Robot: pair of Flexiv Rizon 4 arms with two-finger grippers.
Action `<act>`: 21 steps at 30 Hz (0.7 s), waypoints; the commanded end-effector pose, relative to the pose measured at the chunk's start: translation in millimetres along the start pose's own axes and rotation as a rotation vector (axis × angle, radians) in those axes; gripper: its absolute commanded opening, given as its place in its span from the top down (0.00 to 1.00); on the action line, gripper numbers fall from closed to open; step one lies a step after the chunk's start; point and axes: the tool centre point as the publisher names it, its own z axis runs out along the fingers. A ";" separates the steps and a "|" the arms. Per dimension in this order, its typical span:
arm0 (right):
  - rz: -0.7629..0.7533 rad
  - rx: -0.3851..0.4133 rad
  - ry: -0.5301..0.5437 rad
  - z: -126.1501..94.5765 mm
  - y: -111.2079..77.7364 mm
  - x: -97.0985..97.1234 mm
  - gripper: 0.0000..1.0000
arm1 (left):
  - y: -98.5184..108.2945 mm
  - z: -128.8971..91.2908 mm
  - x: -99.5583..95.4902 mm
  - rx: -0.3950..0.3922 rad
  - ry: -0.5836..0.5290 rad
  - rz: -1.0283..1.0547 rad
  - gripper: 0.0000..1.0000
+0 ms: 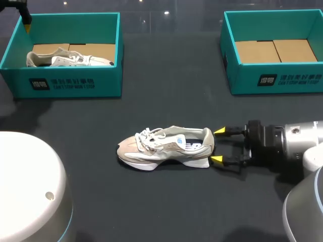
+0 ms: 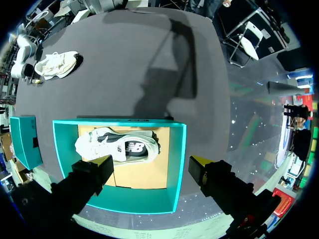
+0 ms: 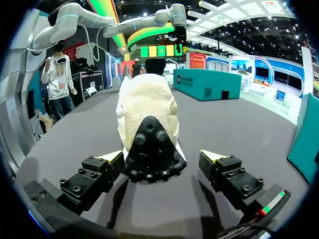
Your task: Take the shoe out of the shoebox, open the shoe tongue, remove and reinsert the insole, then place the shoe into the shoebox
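A beige and white shoe (image 1: 164, 147) lies on its sole in the middle of the dark table, toe to the left. My right gripper (image 1: 218, 146) is open at its heel, one yellow tip on each side and neither touching. In the right wrist view the heel of the shoe (image 3: 148, 112) stands just ahead of the open right gripper (image 3: 163, 157). A second shoe (image 1: 68, 59) rests inside the teal left shoebox (image 1: 70, 83). My left gripper (image 2: 153, 163) hangs open high above that shoebox (image 2: 177, 164) and its shoe (image 2: 117, 146), holding nothing.
A second teal shoebox (image 1: 275, 78) stands at the back right with only a cardboard floor inside. My left arm's gripper tip (image 1: 25, 21) shows at the back left corner, over the left box. Dark tabletop (image 1: 166, 101) lies between the boxes and the shoe.
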 end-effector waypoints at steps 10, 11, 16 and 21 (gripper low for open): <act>-0.002 0.006 0.028 17.5 2.6 1.6 0.00 | 0.2 -0.3 0.2 0.000 0.001 0.001 0.00; -0.004 0.007 0.028 18.0 3.5 2.3 0.00 | 0.2 -0.3 0.2 0.000 0.001 0.001 0.00; -0.007 0.008 0.030 20.4 5.5 4.9 0.00 | 0.2 -0.3 0.2 0.000 0.001 0.001 0.00; -0.002 0.019 0.030 17.5 8.4 7.7 0.00 | 0.2 -0.3 0.2 0.000 0.001 0.001 0.00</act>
